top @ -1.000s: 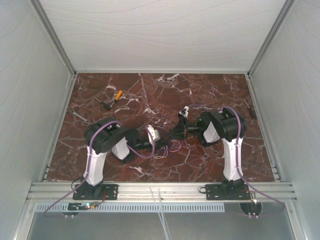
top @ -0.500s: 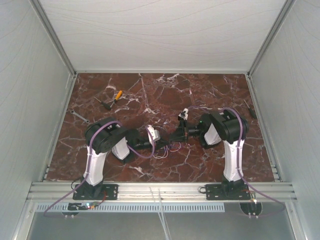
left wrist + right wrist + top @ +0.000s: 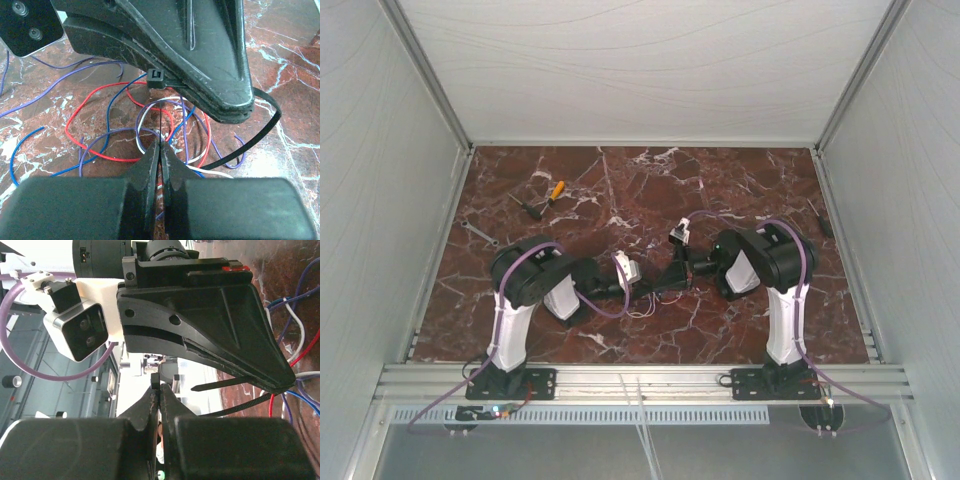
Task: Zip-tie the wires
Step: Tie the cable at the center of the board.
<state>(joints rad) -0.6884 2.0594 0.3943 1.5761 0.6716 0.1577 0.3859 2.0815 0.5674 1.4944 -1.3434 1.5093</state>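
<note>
Right gripper (image 3: pixel 160 389) sits nearer frame centre in the top view than a second ago, its wrist swung left to meet the left gripper (image 3: pixel 160 145). Its fingers, a crack apart then, are now pressed together. Left arm unchanged.

Both pairs of fingers are closed tight on the black zip tie (image 3: pixel 272 107). Right holds it at the head (image 3: pixel 156 79). Left holds it near the tail, whose pointed tip (image 3: pixel 200 387) pokes out toward the head. Strap bows into a loop at the right of the left wrist view.

Wires (image 3: pixel 139 124), loose loops of red, blue, purple and white, lie on the marble table (image 3: pixel 740 190). They show at centre of the left wrist view, under both grippers, and just below frame centre in the top view. Cannot tell whether any strand runs inside the loop.

Risks, as I judge them:
- Tip misses the head slot: the two are close but look slightly offset, and the strap is springy.
- Tail slips out of the thin pinch.
- Tie cinches on nothing if the wires lie outside the loop.
- Low fingers snag a strand and drag the tangle.

Room: grippers are almost nose to nose, with little slack between them. Open marble all round. Orange-handled tool (image 3: pixel 556 190) is at upper left, well apart. Side walls (image 3: pixel 380 220) and front rail (image 3: pixel 640 378) are far off.
</note>
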